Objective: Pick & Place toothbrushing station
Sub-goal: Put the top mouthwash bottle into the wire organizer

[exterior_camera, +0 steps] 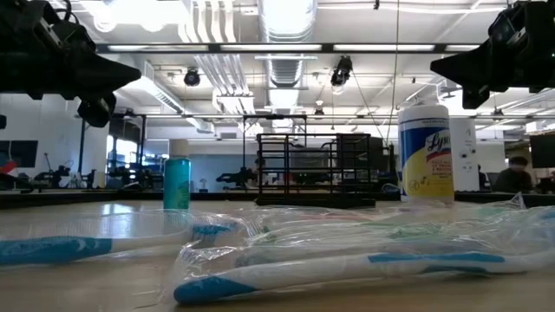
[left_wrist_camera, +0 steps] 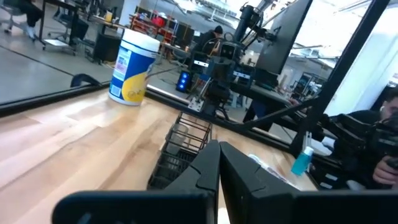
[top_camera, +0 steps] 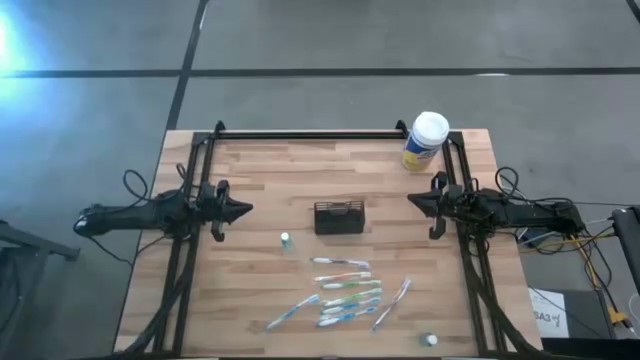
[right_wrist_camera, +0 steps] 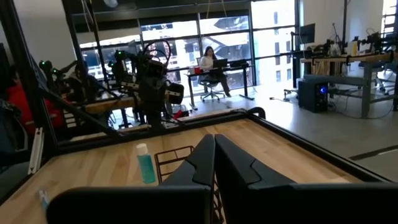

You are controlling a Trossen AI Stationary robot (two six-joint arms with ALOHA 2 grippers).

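Both grippers, left gripper point(top_camera: 243, 209) and right gripper point(top_camera: 415, 200), hang closed and empty as we eye the black mesh caddy point(top_camera: 339, 217) mid-table between them: light, rigid wire, best pinched by its rim.

The desk point(top_camera: 250, 170) is a pale wooden butcher-block top with a black frame. On it, near the middle, stands the black mesh toothbrushing station point(top_camera: 339, 218). A yellow canister point(top_camera: 426, 142) with a white lid stands at the far right corner. A small teal bottle point(top_camera: 286, 240) stands just left of the station. Wrapped toothbrushes point(top_camera: 345, 292) lie scattered toward the near edge, and a small white cap-like thing point(top_camera: 431, 340) lies by the near right corner.
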